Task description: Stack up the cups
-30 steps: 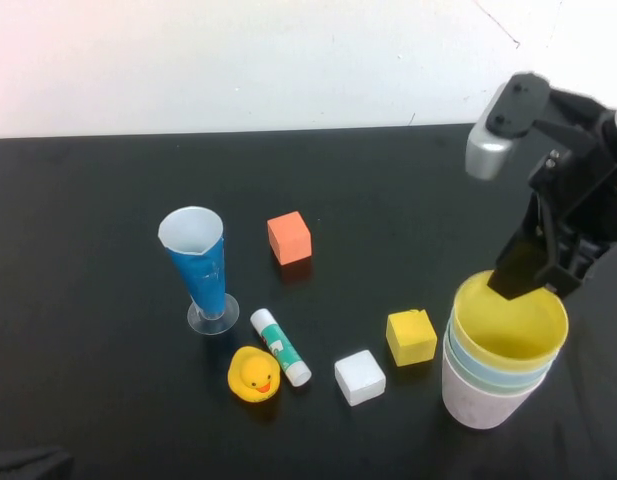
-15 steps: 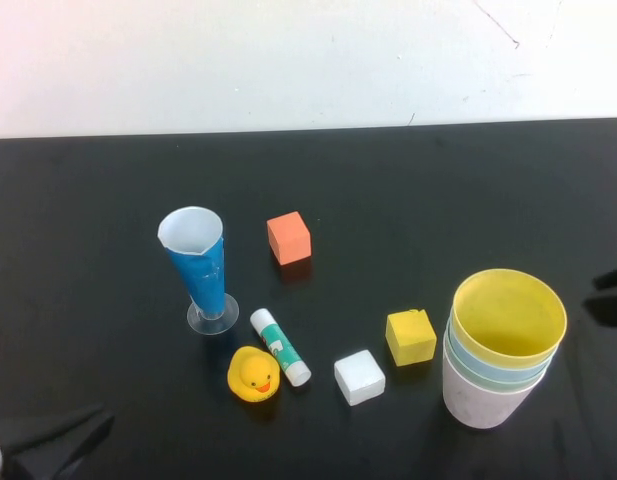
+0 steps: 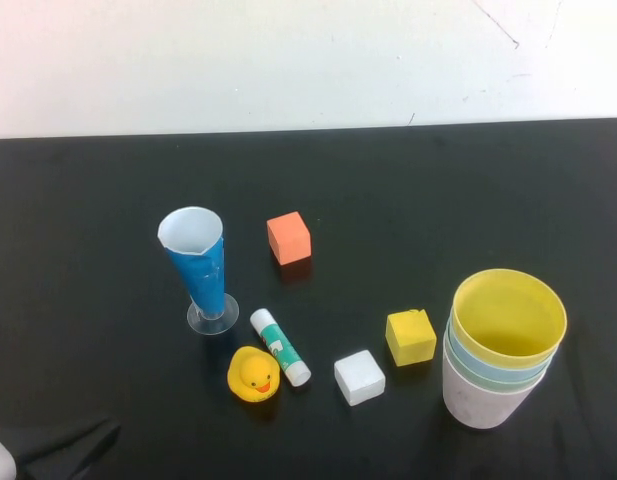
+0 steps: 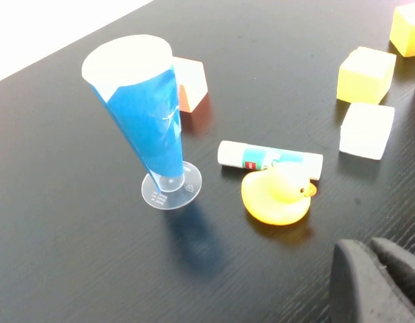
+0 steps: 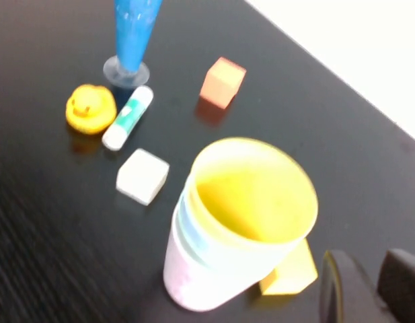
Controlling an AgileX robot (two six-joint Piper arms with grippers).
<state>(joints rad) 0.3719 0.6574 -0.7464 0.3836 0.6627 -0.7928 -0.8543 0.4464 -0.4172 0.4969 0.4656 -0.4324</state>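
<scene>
The four cups stand nested in one stack [image 3: 500,350] at the front right of the black table. The yellow cup [image 3: 508,318] is on top, then light blue, a thin pale green rim, and the pink-white cup [image 3: 478,400] at the bottom. The stack also shows in the right wrist view [image 5: 251,195]. My right gripper [image 5: 376,289] is out of the high view; it hangs beside the stack, apart from it, with a narrow gap between its fingers and nothing held. My left gripper [image 4: 372,282] is shut and empty, low at the front left corner [image 3: 58,445], near the duck.
A tall blue cone glass [image 3: 200,265] on a clear base stands left of centre. An orange cube [image 3: 289,238], a glue stick [image 3: 280,346], a yellow duck [image 3: 254,375], a white cube [image 3: 359,377] and a yellow cube [image 3: 411,337] lie between it and the stack.
My right arm has left the yellow cup's rim and drawn back out of the high view. The left gripper has moved only slightly at the front left corner. The stack has not moved.
</scene>
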